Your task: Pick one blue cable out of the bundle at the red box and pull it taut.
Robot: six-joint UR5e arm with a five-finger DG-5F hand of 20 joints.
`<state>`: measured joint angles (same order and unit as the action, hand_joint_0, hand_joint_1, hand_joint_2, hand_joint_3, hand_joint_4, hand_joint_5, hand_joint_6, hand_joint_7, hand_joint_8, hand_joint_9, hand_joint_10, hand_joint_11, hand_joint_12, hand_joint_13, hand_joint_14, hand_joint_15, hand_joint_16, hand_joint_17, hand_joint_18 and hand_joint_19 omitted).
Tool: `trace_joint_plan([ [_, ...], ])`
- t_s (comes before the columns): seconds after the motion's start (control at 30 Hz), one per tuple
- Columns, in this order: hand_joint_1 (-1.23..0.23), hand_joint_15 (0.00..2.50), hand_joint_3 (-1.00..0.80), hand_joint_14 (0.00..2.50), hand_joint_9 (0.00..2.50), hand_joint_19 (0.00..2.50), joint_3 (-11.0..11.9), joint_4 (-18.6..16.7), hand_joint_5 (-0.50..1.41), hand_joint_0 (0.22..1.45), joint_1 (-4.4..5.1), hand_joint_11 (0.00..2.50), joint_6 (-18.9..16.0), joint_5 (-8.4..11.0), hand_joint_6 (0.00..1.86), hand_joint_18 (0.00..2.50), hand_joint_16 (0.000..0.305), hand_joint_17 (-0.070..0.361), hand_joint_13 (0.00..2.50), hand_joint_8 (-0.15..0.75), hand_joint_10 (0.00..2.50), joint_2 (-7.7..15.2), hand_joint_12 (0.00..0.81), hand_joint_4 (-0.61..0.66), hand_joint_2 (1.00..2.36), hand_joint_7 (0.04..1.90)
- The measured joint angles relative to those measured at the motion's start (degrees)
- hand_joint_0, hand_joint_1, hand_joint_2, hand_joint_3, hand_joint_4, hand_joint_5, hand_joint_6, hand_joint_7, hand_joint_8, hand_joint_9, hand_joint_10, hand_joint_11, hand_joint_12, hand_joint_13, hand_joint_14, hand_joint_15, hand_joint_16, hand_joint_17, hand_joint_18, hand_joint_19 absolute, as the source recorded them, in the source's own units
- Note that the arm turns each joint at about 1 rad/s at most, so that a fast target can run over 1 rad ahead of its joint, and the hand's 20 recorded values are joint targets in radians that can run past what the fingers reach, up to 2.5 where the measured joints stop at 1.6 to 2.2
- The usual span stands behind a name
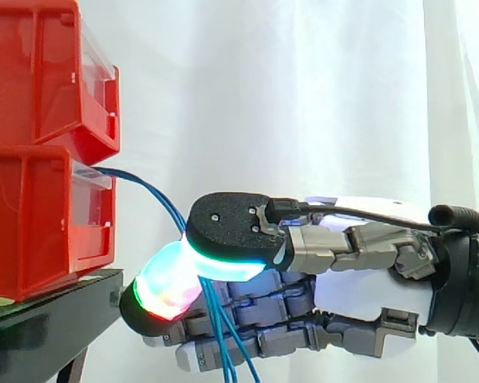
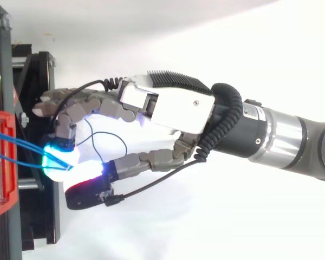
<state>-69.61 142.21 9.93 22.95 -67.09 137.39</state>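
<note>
Blue cables (image 1: 215, 311), thin and glossy, arc from the lower red bin (image 1: 32, 223) at frame left into the hand (image 1: 359, 295), pinched between its glowing pads; the ends hang below.

Blue cables (image 1: 215, 319) cut by bottom edge, far ends hidden inside red bin (image 1: 32, 223), arm (image 1: 471, 279) cropped at right

Grey-linked hand (image 2: 168, 108) with white shell, glowing pads (image 1: 166, 286) (cyan, green, red), on a silver-grey arm (image 2: 292, 141).

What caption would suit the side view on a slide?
Robot hand pinches thin blue cables between glowing fingertip pads, beside stacked red plastic bins on a black stand.
</note>
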Motion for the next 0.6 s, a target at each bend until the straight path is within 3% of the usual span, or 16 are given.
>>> trace_joint_plan([
  [0.27,-0.87,0.09,-0.47,0.0,0.41,0.03,0.66,1.94,-0.21,0.77,0.03,0.14,-2.18,0.15,0.95,0.43,0.056,0.126,0.29,0.303,0.0,-0.79,0.389,0.02,1.0,1.0],
  [0.6,-0.89,0.09,-0.5,0.0,0.44,0.04,0.71,10.1,-0.21,0.79,0.35,0.16,-6.7,0.37,0.95,0.45,0.056,0.126,0.31,0.302,0.0,-3.66,0.387,0.06,1.0,0.99],
])
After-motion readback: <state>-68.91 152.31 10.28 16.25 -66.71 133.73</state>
